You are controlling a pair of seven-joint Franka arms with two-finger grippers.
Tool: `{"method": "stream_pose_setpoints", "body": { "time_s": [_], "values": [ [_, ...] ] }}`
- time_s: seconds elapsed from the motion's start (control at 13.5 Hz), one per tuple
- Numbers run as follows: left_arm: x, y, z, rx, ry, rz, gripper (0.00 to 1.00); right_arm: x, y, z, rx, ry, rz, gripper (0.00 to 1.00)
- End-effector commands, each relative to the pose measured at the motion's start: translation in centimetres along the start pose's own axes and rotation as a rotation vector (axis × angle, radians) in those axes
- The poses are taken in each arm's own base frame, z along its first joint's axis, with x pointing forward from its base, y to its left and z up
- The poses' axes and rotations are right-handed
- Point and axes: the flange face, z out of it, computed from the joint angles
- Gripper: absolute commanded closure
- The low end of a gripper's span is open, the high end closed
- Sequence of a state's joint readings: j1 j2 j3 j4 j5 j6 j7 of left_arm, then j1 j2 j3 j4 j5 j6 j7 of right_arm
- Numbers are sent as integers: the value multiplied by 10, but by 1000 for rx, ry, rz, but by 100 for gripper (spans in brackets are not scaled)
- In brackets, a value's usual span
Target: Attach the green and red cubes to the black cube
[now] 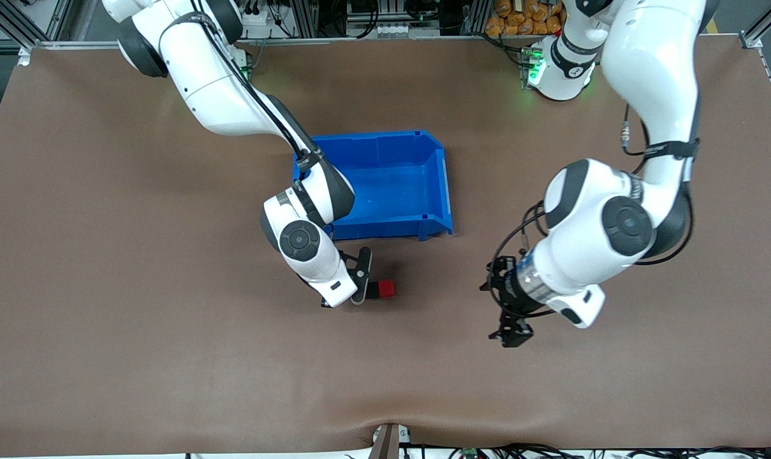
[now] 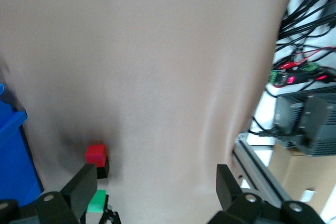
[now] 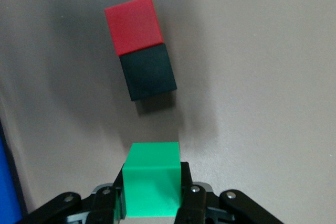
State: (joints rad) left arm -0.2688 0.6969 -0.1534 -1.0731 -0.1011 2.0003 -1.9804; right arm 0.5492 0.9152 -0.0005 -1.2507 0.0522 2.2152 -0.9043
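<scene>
Green cube (image 3: 152,179) (hidden from front) in right end effector (image 3: 152,203).

Brown mat (image 1: 104,255) covers the table — cables (image 1: 519,451), perhaps, along its edge.

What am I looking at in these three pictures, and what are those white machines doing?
Two white robot arms stand at a brown table, each ending in a two-finger gripper. The wide picture comes from a high camera facing them; the other two come from small cameras on each arm's wrist.

On the table are a blue bin and, nearer that camera, a red cube already joined to a black cube.

The right gripper hangs low beside that pair, its fingers shut on a green cube, not yet touching the black one.

The left gripper travels open over bare table, toward the left arm's end, holding nothing.
</scene>
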Motion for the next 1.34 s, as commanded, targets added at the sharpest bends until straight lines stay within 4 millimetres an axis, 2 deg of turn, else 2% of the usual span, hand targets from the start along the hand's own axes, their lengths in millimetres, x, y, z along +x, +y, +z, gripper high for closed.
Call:
{"method": "stream_pose_setpoints", "body": {
  "time_s": [0.0, 0.07, 0.3, 0.52, 0.74, 0.96, 1.19, 1.26],
  "values": [
    [15, -2, -35, 13, 13, 10, 0, 11, 1, 6, -16, -6, -17, 100],
    [23, -1, -51, 11, 17, 51, 0, 15, -1, 5, -19, -3, -25, 100],
    [62, -1, -104, 48, 41, 206, 0, 19, -2, 9, -19, -3, -28, 100],
    [91, 0, -142, 44, 45, 308, 0, 21, -3, 14, -20, -2, -31, 100],
    [113, 1, -166, 35, 52, 308, 0, 25, -4, 20, -23, -1, -38, 100],
    [137, 3, -191, 11, 60, 338, 0, 27, -1, 17, -36, 10, -39, 100],
    [156, 4, -203, 13, 63, 380, 0, 29, 1, 22, -44, 16, -40, 100],
    [156, 4, -207, 7, 64, 387, 0, 29, 2, 21, -47, 17, -40, 100]
  ]
}}
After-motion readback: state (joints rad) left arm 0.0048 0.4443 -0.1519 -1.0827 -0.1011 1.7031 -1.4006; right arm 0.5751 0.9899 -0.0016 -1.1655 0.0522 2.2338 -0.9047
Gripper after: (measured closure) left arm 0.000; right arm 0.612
